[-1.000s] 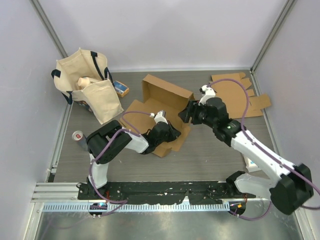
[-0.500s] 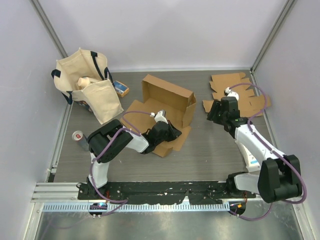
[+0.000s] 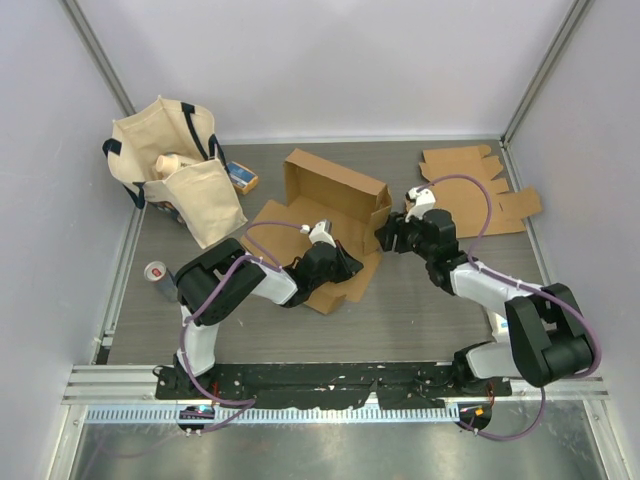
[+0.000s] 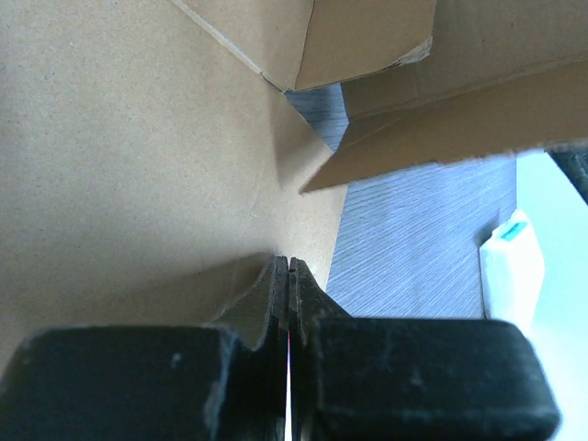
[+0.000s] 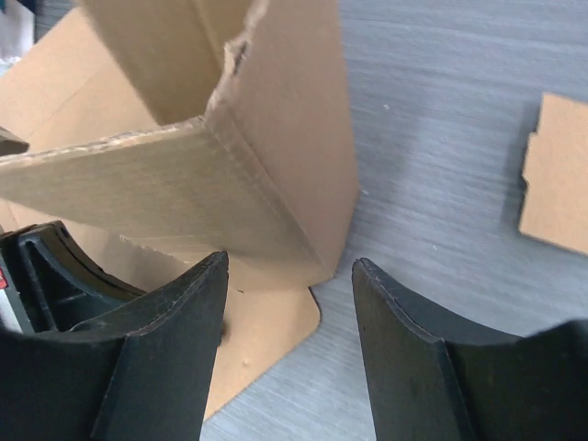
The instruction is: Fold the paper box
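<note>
The paper box [image 3: 330, 195] is a brown cardboard blank, partly folded, in the middle of the table. Its back wall and right side wall stand up, and its front flaps lie flat. My left gripper [image 3: 336, 262] is shut with nothing between its fingers, and its tips [image 4: 289, 265] press down on the box's flat floor panel [image 4: 138, 138]. My right gripper [image 3: 386, 238] is open just right of the box. In the right wrist view the standing corner of the side wall [image 5: 276, 138] lies just ahead of the open gripper [image 5: 289, 268], with no contact.
A canvas tote bag [image 3: 175, 170] with a small blue box [image 3: 241, 177] beside it stands at the back left. A can [image 3: 156, 273] sits at the left edge. Flat cardboard blanks [image 3: 470, 185] lie at the back right. A white carton [image 4: 510, 266] lies on the table right of the box.
The right gripper pulled away toward the flat blanks at the right, then came back to the box's right wall. The left gripper stayed shut, pressing on the floor panel.
</note>
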